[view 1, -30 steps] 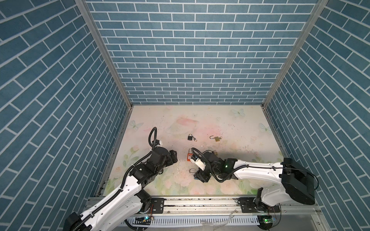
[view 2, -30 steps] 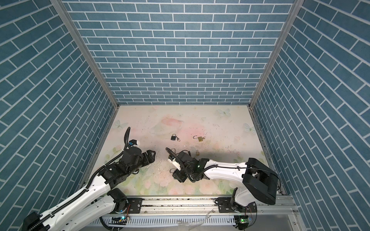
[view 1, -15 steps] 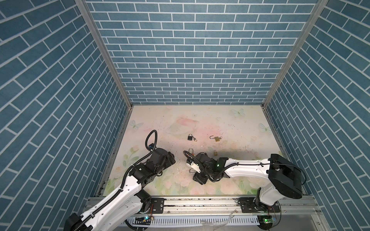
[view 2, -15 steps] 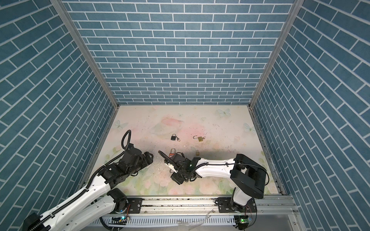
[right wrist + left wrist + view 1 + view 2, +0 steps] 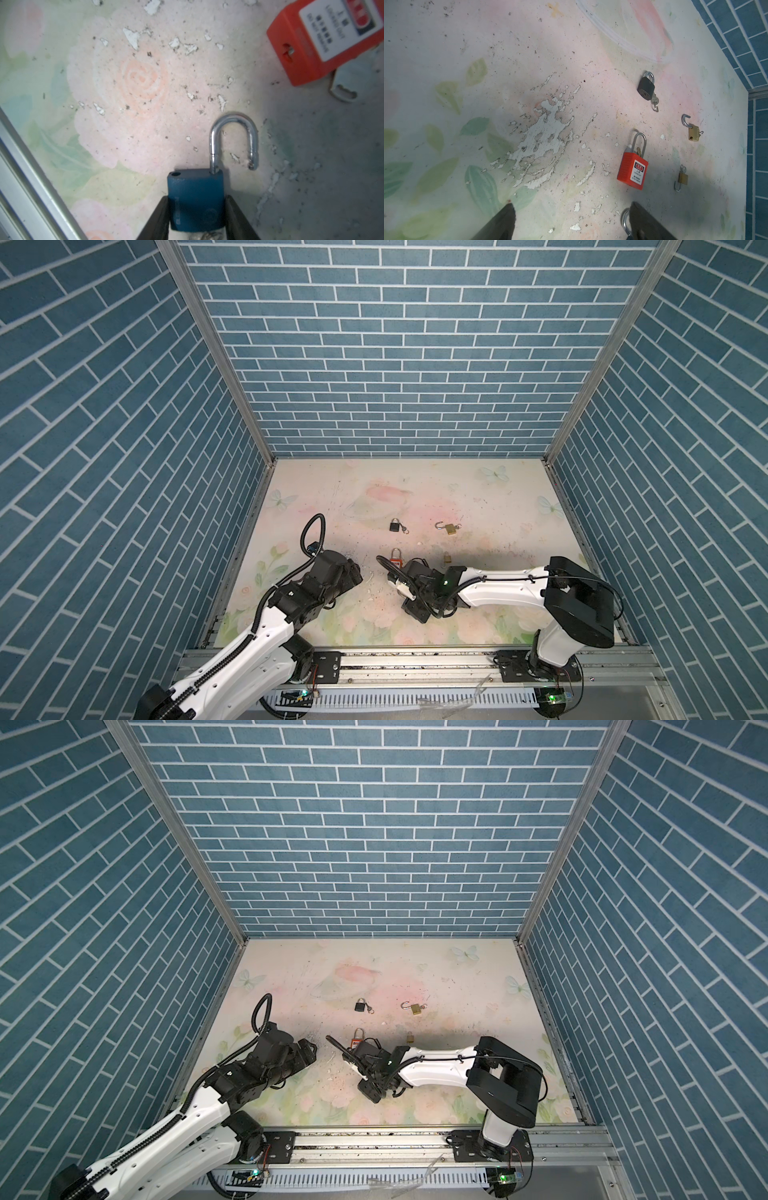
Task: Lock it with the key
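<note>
A blue padlock (image 5: 196,199) lies on the floral table with its silver shackle (image 5: 234,137) swung open. My right gripper (image 5: 196,199) is shut on its body, one finger on each side. A bit of metal ring (image 5: 207,235) shows under the lock body; the key itself is hidden. In both top views the right arm (image 5: 498,593) covers this grip. My left gripper (image 5: 572,207) hovers open and empty just left of it, and the blue lock's shackle (image 5: 625,220) shows beside one finger. In a top view the left gripper (image 5: 355,572) faces the right wrist.
An orange padlock (image 5: 397,560) lies just behind the right wrist, with a silver key head (image 5: 342,91) beside it. Farther back are a black padlock (image 5: 395,525), an open brass padlock (image 5: 449,527) and a small brass one (image 5: 446,558). The metal rail (image 5: 31,187) edges the table.
The right jaws have narrowed onto the blue padlock. The right arm's elbow has folded in towards the middle. The left arm has barely moved and stays open.
</note>
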Controlling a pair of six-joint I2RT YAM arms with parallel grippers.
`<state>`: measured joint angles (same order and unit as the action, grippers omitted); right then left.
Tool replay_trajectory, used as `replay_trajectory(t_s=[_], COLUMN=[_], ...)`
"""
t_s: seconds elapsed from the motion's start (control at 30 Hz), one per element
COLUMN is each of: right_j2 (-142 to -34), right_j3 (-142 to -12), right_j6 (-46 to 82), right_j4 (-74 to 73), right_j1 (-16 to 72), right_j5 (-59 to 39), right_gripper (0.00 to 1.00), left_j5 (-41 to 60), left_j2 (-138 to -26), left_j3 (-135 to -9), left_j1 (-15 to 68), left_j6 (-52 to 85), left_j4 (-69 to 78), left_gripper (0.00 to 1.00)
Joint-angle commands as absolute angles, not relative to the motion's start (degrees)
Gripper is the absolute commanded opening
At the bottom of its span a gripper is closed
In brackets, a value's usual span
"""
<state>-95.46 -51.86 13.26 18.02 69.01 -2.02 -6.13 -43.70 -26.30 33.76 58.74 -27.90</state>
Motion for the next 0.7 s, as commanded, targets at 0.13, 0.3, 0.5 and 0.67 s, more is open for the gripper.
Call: replay_trajectory(t_s=[0.13,0.3,0.5,0.67], right_j2=[-92.29,-89.10,-88.21,-90.61], right_j3=[-50.70,-48.44,-47.01,-47.81], right_j6=[25.57,38.33,49.54,51.33], right_j4=[20.32,21.01,16.71,14.19], right_j1=[69.35,69.34,69.35,69.34], right_j5=[-0.34,2.47,5.73,5.18], right_gripper=[0.32,0.32,0.35,0.41], left_j5=[-7.55,-8.83,-9.28,-9.40], left_j2=[-43.42,-43.92,-46.07,-47.39], left_j3=[-25.75,-26.20,-27.82,-29.75], left_j1=[33.40,33.35,33.44,33.34], left_j6=[58.79,58.59,56.95,55.19], left_j4=[-27.37,-28.36,-29.50,-31.34], left_gripper=[0.87,0.87,0.87,0.87])
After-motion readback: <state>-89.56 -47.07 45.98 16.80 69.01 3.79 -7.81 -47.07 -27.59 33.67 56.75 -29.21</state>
